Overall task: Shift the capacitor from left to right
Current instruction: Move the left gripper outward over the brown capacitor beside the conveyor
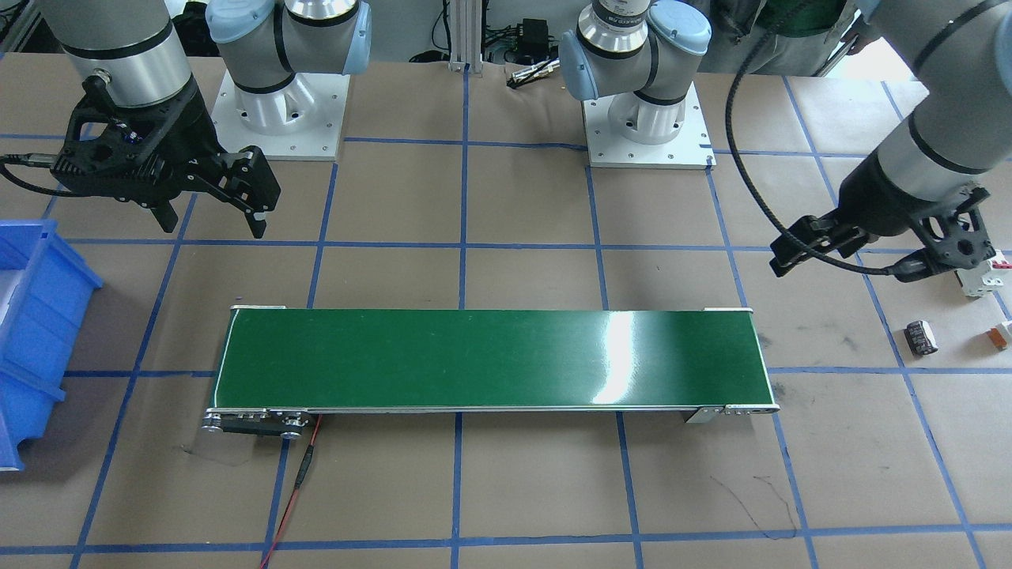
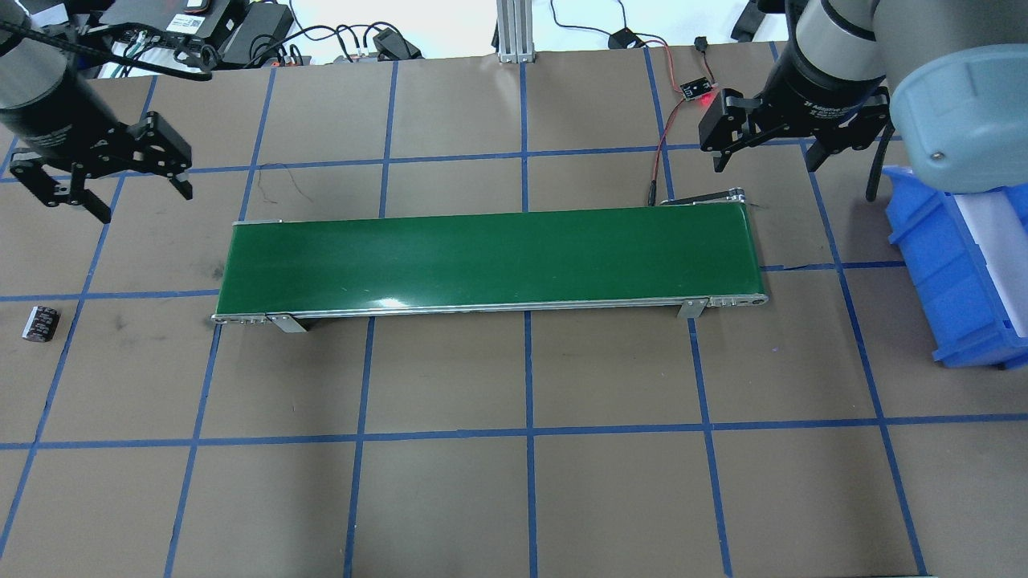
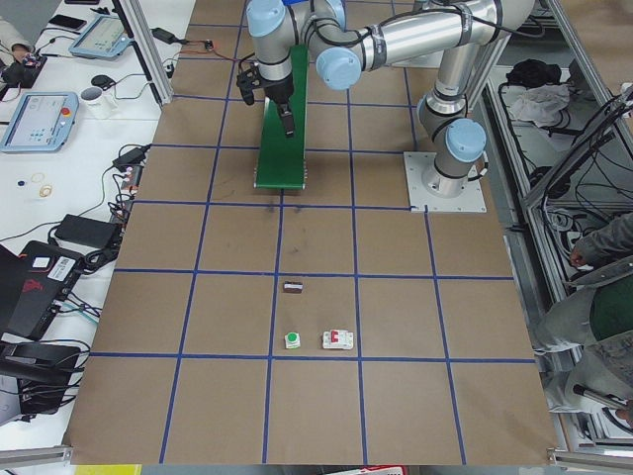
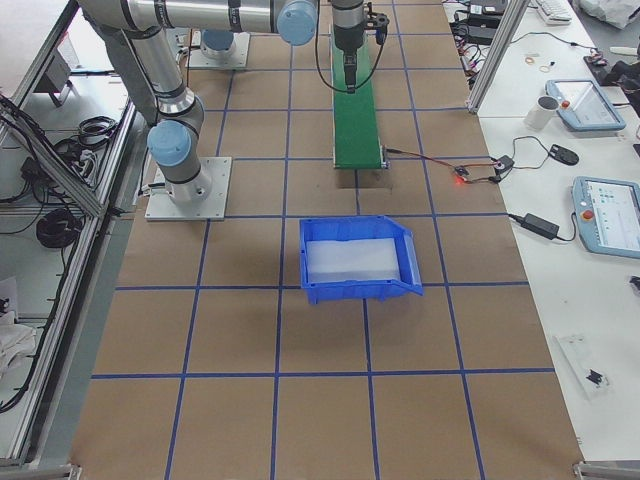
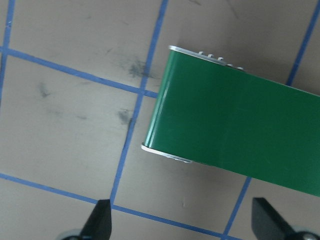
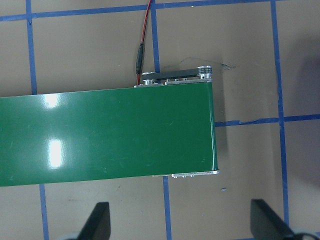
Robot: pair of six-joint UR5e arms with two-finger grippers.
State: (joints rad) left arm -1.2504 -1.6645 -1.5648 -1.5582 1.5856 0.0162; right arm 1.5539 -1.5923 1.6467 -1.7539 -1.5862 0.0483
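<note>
**Q:** Where is the capacitor (image 2: 40, 323)?

**A:** It lies on its side on the table, well beyond the left end of the green conveyor belt (image 2: 490, 261), with nothing touching it.

**Q:** And the grippers?

**A:** The left gripper (image 5: 182, 222) hangs spread and empty just off that same end. The right gripper (image 6: 181, 220), also spread, hovers over the belt's other end.

**Q:** Which step is this?

**A:** Apparently the approach, with the pick-up not yet begun. Next the left gripper must likely move out over the capacitor, descend and straddle its round body squarely, or it may roll away.
</note>
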